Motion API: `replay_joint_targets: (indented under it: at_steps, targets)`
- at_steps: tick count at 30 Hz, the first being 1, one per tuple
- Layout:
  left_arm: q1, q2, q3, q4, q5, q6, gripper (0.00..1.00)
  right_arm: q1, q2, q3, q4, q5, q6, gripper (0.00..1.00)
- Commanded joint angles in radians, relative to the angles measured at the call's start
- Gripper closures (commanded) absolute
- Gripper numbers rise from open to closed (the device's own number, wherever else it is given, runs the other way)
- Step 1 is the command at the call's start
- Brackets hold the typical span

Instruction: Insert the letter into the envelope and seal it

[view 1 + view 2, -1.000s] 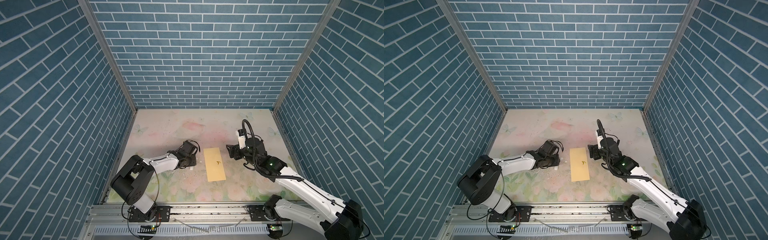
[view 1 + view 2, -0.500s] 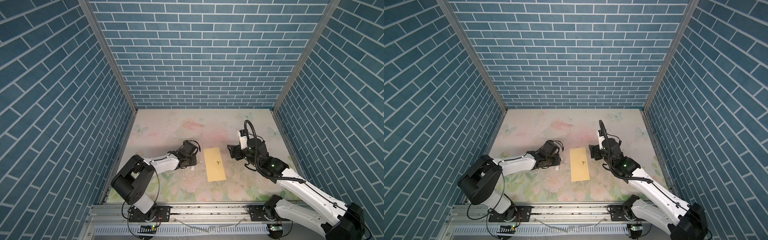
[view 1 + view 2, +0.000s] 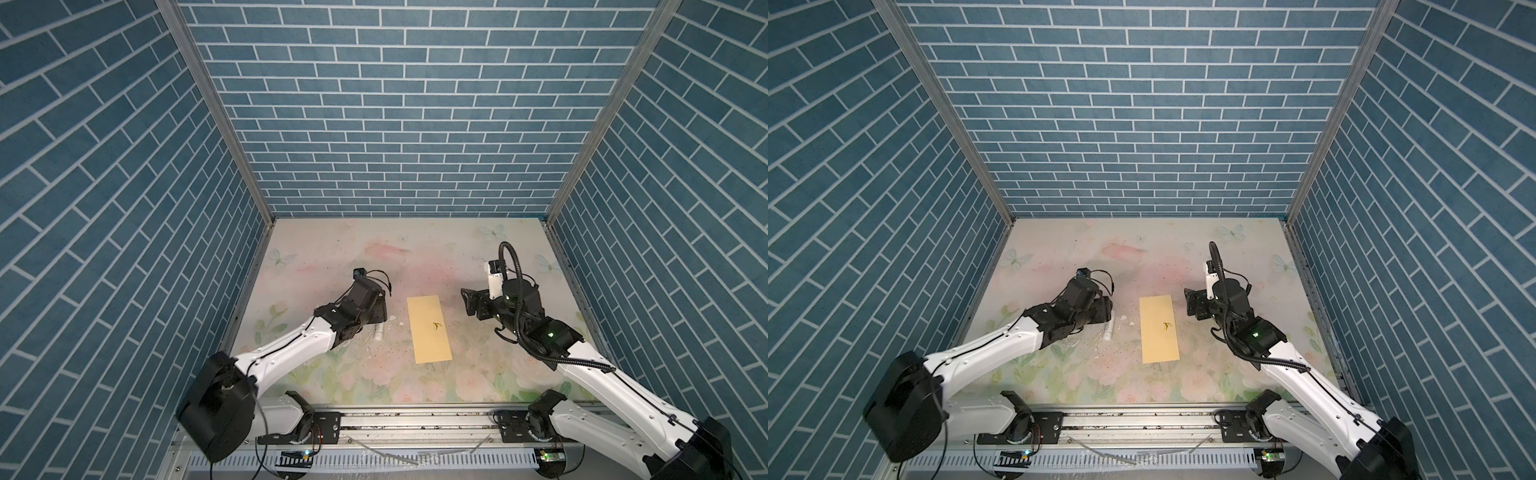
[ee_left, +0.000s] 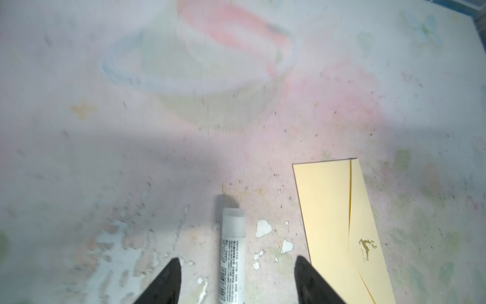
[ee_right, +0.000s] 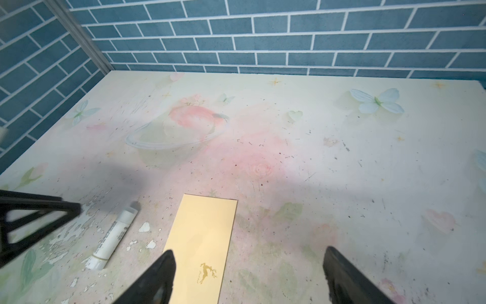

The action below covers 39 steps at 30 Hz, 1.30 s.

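Observation:
The yellow envelope (image 3: pixel 429 328) (image 3: pixel 1160 328) lies flat mid-table, its flap folded down with a small gold deer mark on it (image 4: pixel 342 223) (image 5: pixel 202 237). The letter is out of view. My left gripper (image 4: pixel 236 259) (image 3: pixel 376 316) is low over the table just left of the envelope. It is open, and a white glue stick (image 4: pixel 232 252) (image 3: pixel 378 332) lies loose on the mat below its fingers. My right gripper (image 5: pixel 249 249) (image 3: pixel 469 301) hovers to the right of the envelope, open and holding nothing.
The floral mat (image 3: pixel 374 257) has peeled white patches and flakes (image 4: pixel 263 227) around the glue stick. Blue brick walls (image 3: pixel 395 124) close in three sides. A metal rail (image 3: pixel 415 419) with both arm bases runs along the front edge.
The left jaws have opened wide, leaving the glue stick lying on the mat. The right gripper has opened a little more and drifted slightly right.

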Motion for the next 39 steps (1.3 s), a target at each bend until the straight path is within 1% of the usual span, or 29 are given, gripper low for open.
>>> replay_joint_targets:
  at_steps: [1,3,4,5,7,10,12,16,18,19,22,23,24,26,28,30,33,34,35,38,39]
  targets:
    - [0.002,-0.133,0.010,-0.057,-0.192,0.131,0.18,-0.043,-0.039,-0.036,0.045,0.036,-0.044,0.10]
    - [0.008,-0.208,-0.031,-0.020,-0.282,0.207,0.09,-0.082,-0.053,-0.062,0.068,0.059,-0.068,0.07]
    - [0.020,-0.242,-0.066,0.029,-0.320,0.248,0.06,-0.111,-0.059,-0.082,0.085,0.065,-0.076,0.07]
    - [0.039,-0.268,-0.110,0.077,-0.330,0.279,0.05,-0.140,-0.064,-0.097,0.101,0.063,-0.076,0.06]
    - [0.099,-0.307,-0.179,0.158,-0.297,0.288,0.04,-0.205,-0.066,-0.128,0.126,0.036,-0.071,0.06]
    - [0.179,-0.316,-0.233,0.208,-0.196,0.272,0.03,-0.273,-0.062,-0.144,0.130,-0.016,-0.061,0.05]
    - [0.205,-0.293,-0.240,0.211,-0.133,0.249,0.00,-0.297,-0.062,-0.152,0.133,-0.043,-0.060,0.05]
    - [0.224,-0.234,-0.274,0.253,-0.068,0.213,0.00,-0.329,-0.055,-0.179,0.156,-0.056,-0.060,0.03]
    - [0.238,-0.215,-0.301,0.291,-0.059,0.205,0.01,-0.349,-0.046,-0.204,0.183,-0.041,-0.069,0.02]
    - [0.244,-0.213,-0.312,0.307,-0.065,0.210,0.00,-0.360,-0.043,-0.216,0.197,-0.028,-0.076,0.01]
    - [0.258,-0.209,-0.327,0.354,-0.146,0.276,0.00,-0.407,-0.029,-0.267,0.273,0.059,-0.100,0.01]
    - [0.264,-0.212,-0.326,0.368,-0.177,0.302,0.00,-0.437,-0.019,-0.276,0.298,0.072,-0.093,0.01]
    - [0.271,-0.213,-0.329,0.391,-0.205,0.327,0.00,-0.469,-0.006,-0.276,0.315,0.059,-0.097,0.01]
    - [0.282,-0.210,-0.335,0.450,-0.253,0.368,0.00,-0.504,0.022,-0.281,0.369,0.063,-0.123,0.02]
    - [0.302,-0.208,-0.341,0.508,-0.278,0.376,0.00,-0.525,0.067,-0.293,0.440,0.093,-0.170,0.01]
    - [0.321,-0.202,-0.344,0.562,-0.298,0.399,0.00,-0.557,0.146,-0.313,0.534,0.125,-0.198,0.02]
    - [0.321,-0.201,-0.369,0.658,-0.381,0.500,0.00,-0.603,0.278,-0.324,0.655,0.103,-0.199,0.02]
    - [0.325,-0.198,-0.375,0.684,-0.413,0.515,0.00,-0.610,0.319,-0.331,0.709,0.090,-0.204,0.02]
    - [0.336,-0.197,-0.384,0.716,-0.407,0.555,0.00,-0.614,0.344,-0.312,0.714,0.082,-0.209,0.02]
    - [0.353,-0.159,-0.433,0.873,-0.438,0.667,0.00,-0.621,0.413,-0.319,0.854,0.038,-0.246,0.02]
    - [0.379,-0.127,-0.447,0.924,-0.410,0.678,0.00,-0.628,0.436,-0.317,0.896,0.032,-0.252,0.02]
